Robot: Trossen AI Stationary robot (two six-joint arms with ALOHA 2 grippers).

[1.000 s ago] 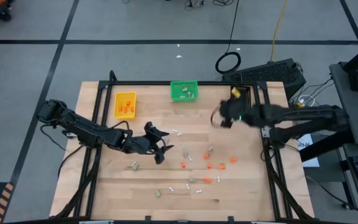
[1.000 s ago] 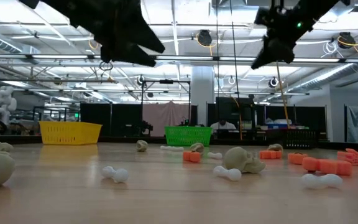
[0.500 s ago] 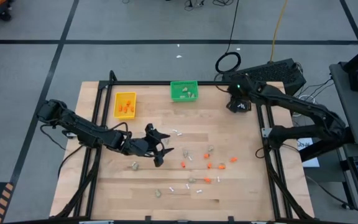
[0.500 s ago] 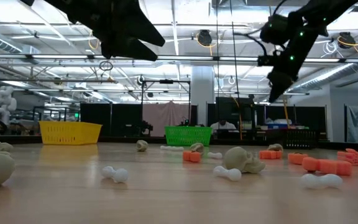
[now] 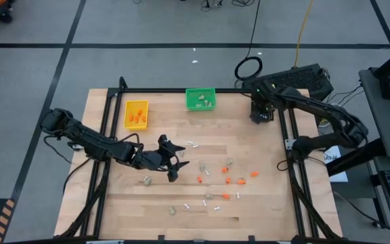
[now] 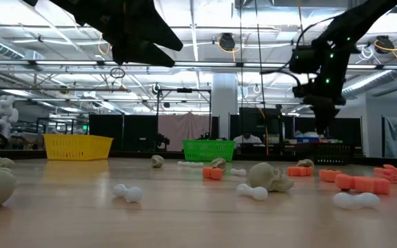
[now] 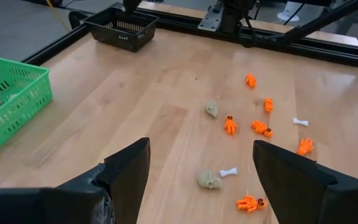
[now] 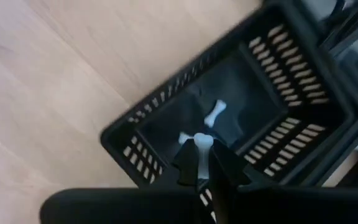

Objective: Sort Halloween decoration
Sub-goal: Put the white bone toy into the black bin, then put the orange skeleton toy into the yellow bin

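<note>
The Halloween decoration lies scattered on the wooden table: orange bits [image 5: 227, 179], beige lumps [image 5: 146, 180] and thin white sticks [image 5: 193, 144]. They also show in the left wrist view as orange bits [image 7: 230, 124], lumps and sticks. My left gripper [image 5: 175, 166] hovers open above the table's left middle, its fingers [image 7: 129, 168] wide apart over bare wood. My right gripper [image 5: 261, 115] hangs over the black bin [image 8: 272, 68] at the far right corner, shut on a white stick [image 8: 197, 146]. Another white stick [image 8: 215, 112] lies on the bin's floor. My right gripper pinches the white stick between its two fingers, and the stick's knobbed end [image 8: 201, 142] pokes out past the fingertips. The fingers come from above, pointing steeply down. The stick is lifted clear, over the inside of the black bin.
A yellow bin [image 5: 136, 114] with orange bits and a green bin [image 5: 200, 99] with beige lumps stand along the far edge. A black frame rail [image 5: 286, 146] runs along the table's right side. Bare wood lies between the bins and the scattered pieces.
My right gripper has swung from over the table's far middle toward the right edge, ending above the black bin. It has sunk lower and tipped from slanting to pointing steeply down.
</note>
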